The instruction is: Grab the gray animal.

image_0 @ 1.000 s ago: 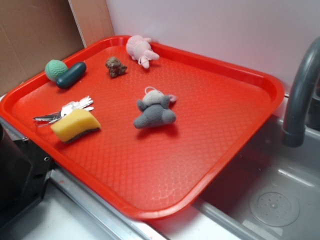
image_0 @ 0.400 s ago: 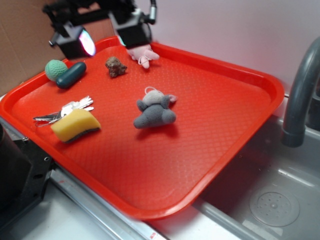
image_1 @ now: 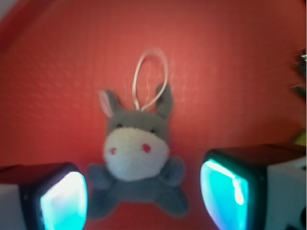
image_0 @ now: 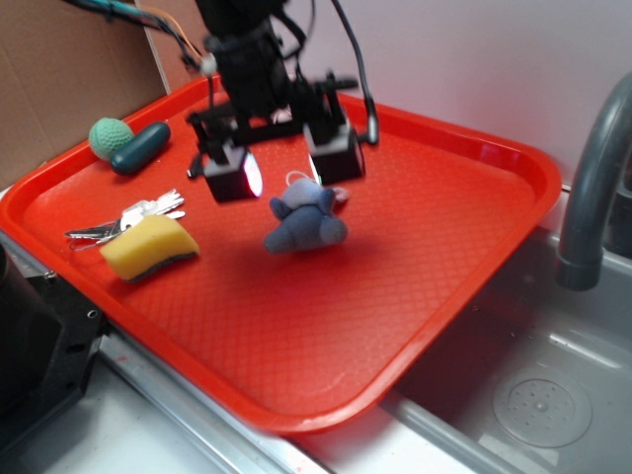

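The gray animal point(image_0: 304, 221) is a small fuzzy plush with a paler head, a pinkish ear and a white loop string. It lies near the middle of the red tray point(image_0: 474, 237). In the wrist view the gray animal point(image_1: 139, 158) lies face up between my two glowing fingers, its body in the gap. My gripper point(image_0: 281, 168) hovers just above and behind it in the exterior view, open and empty, with its fingers point(image_1: 64, 201) wide apart and not touching the plush.
On the tray's left lie a yellow sponge point(image_0: 148, 247), a bunch of keys point(image_0: 128, 219) and a green ball with a dark green capsule point(image_0: 128, 143). A gray faucet point(image_0: 592, 188) stands over the sink at the right. My arm hides the pink plush and brown lump.
My gripper came into view at the tray's back left, then moved forward and down to hover over the gray animal. The animal has not moved.
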You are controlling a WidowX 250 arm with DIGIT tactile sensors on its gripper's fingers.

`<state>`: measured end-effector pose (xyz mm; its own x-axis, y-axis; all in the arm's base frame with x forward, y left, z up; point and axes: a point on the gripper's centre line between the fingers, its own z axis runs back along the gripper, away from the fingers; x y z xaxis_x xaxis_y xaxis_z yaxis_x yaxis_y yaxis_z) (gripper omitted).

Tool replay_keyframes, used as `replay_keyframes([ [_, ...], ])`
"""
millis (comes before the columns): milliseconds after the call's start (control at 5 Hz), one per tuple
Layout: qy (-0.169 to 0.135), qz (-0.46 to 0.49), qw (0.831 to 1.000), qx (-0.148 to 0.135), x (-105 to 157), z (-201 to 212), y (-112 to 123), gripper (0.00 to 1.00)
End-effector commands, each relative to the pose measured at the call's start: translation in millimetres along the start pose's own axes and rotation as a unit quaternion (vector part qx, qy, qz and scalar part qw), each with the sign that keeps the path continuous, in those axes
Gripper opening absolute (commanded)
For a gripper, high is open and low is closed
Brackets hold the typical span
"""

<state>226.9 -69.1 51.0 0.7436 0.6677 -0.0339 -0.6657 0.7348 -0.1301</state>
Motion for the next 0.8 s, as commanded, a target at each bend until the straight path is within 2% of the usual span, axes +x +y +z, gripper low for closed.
replay_keyframes([
  [0,0.008,-0.032,0.999,0.031,16,-16,-13,0.14],
  [200,0.017,-0.060,0.998,0.029,21,0,-13,0.00],
  [400,0.007,-0.140,0.990,-0.015,21,52,-3,0.00],
  [600,0.004,-0.255,0.966,-0.053,13,106,25,0.00],
])
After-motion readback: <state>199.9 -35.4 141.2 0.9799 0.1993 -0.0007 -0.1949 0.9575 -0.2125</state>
